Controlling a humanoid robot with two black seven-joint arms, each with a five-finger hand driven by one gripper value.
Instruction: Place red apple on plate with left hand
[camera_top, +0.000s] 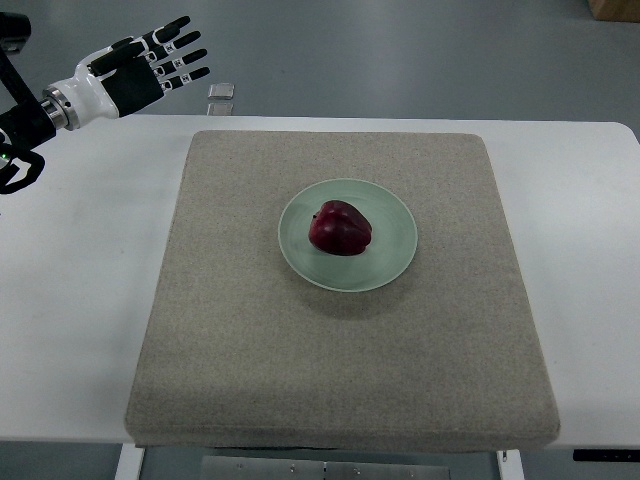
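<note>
A dark red apple (340, 228) lies on the pale green plate (393, 262), a little left of the plate's centre. The plate sits in the middle of a grey felt mat (230, 330). My left hand (160, 62) hovers at the top left corner, well away from the plate, over the table's far edge. Its fingers are stretched out flat and hold nothing. The right arm does not show.
The mat lies on a white table (80, 300). A small grey square object (221, 91) lies on the floor just beyond the table's far edge, close to the left hand's fingertips. A brown box corner (615, 8) shows at the top right.
</note>
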